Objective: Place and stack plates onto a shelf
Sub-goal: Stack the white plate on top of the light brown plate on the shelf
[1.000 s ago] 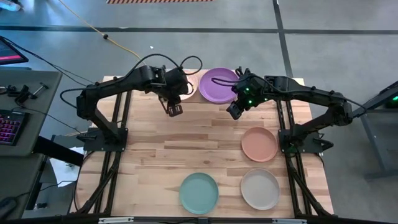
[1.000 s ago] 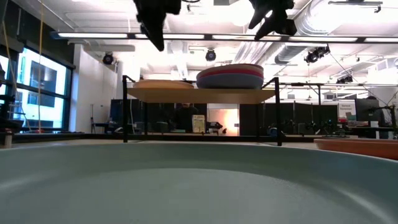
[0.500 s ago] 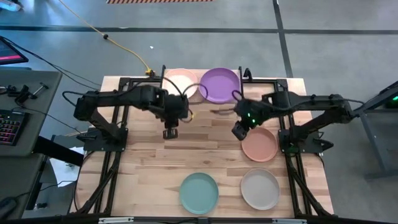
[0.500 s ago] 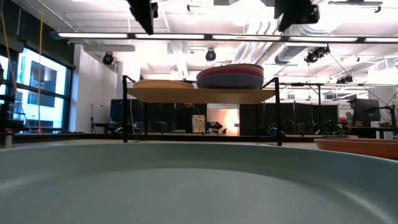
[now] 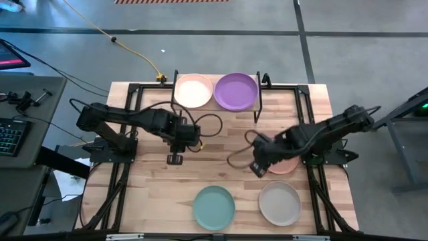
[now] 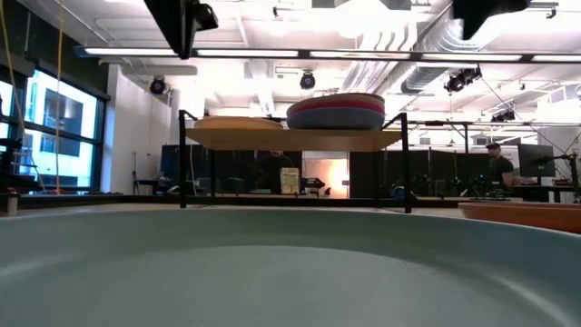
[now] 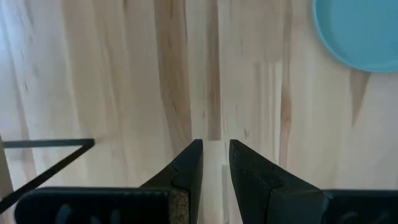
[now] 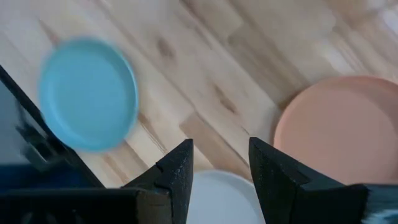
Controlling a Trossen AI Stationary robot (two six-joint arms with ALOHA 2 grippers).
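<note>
The right gripper, fingers apart and empty, nears the beige plate, likely light, stiff, best pinched at its rim.

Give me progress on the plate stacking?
Done: the shelf carries a cream plate and a stack topped by the purple plate. In hand: nothing; the right gripper hangs open beside the beige plate. Left: salmon, teal plate, beige plate.
</note>
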